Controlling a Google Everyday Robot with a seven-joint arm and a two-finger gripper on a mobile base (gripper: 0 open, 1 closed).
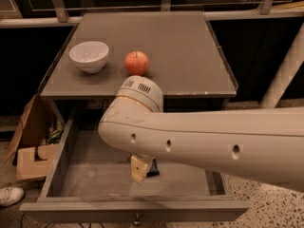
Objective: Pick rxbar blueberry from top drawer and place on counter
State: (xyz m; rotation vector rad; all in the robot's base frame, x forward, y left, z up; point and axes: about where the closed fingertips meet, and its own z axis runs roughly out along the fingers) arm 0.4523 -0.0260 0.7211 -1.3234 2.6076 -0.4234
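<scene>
1. The counter is the reference; the bowl stands on its left part.
2. The apple stands on the counter just right of the bowl, apart from it, near the front edge.
3. The top drawer is pulled out below and before the counter.
4. The arm crosses from the right, before the counter and above the drawer.
5. The gripper hangs inside the drawer, before the counter's middle.
6. The rxbar blueberry lies in the drawer just right of the gripper, mostly hidden.
7. A cardboard box and a shoe sit on the floor left of the counter.
</scene>
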